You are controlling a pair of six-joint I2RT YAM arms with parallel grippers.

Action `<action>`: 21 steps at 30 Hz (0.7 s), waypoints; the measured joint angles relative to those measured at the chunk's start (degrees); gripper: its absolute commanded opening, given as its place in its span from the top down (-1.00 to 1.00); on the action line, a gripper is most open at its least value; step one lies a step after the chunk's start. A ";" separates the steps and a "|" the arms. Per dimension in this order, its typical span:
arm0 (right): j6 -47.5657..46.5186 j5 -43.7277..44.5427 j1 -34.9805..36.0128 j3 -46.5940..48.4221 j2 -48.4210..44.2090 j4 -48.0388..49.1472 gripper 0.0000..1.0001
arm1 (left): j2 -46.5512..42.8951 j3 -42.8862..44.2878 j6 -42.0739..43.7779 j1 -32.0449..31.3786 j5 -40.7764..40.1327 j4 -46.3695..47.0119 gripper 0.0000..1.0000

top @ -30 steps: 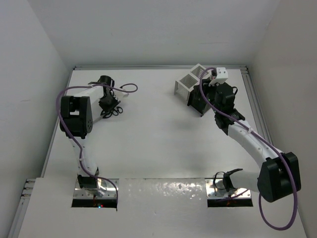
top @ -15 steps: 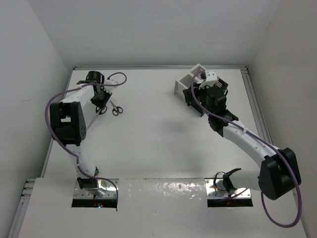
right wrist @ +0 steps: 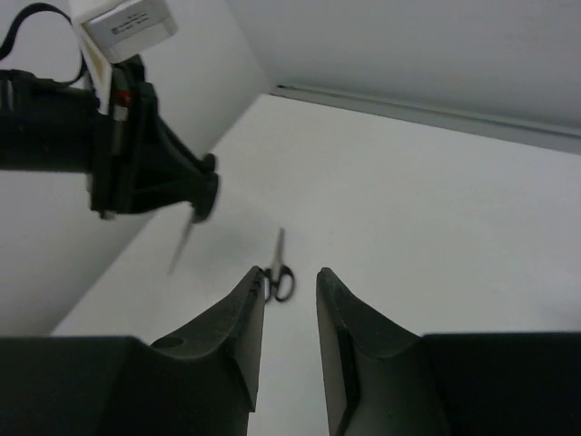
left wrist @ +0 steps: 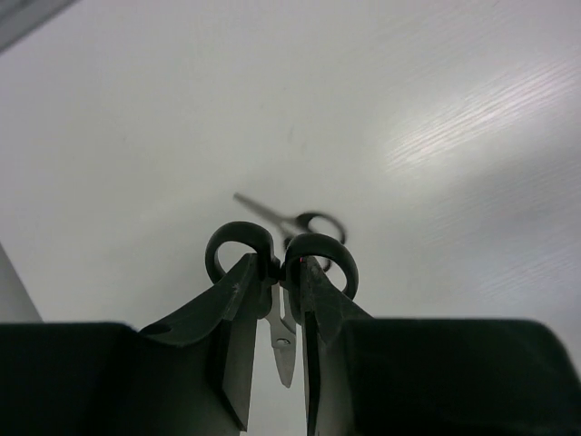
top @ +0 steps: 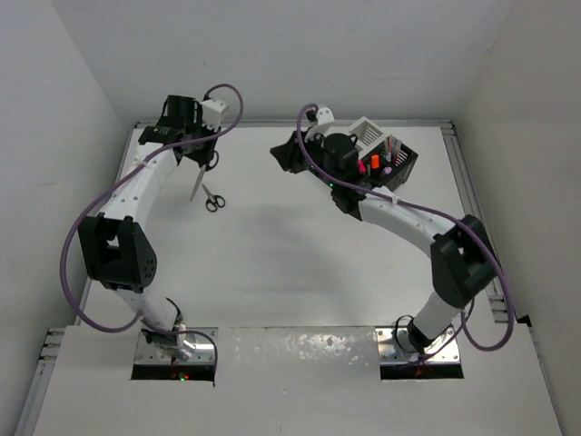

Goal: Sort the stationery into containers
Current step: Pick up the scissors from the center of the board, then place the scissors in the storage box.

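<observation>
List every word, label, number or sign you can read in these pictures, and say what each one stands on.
No text can be read anywhere.
Grey sticker on the white box, top left of the right wrist view: has print, too blurred to read.
Held scissors, scissors on the table, containers: no markings visible.

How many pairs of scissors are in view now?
2. One pair hangs gripped in the left end effector; the other lies flat on the table near it. Others could hide inside the containers.
</observation>
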 measured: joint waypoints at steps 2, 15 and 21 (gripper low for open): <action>1.90 -1.62 1.22 4.66 3.89 1.46 0.42 | -1.22 1.11 -2.19 -2.60 0.13 0.83 1.00; 8.50 -5.40 4.70 11.96 16.17 5.16 0.35 | -3.56 1.68 -8.31 -9.22 1.42 1.29 1.00; 9.31 -5.70 5.42 13.55 17.59 5.60 0.33 | -3.56 1.79 -8.81 -10.71 1.57 1.18 1.00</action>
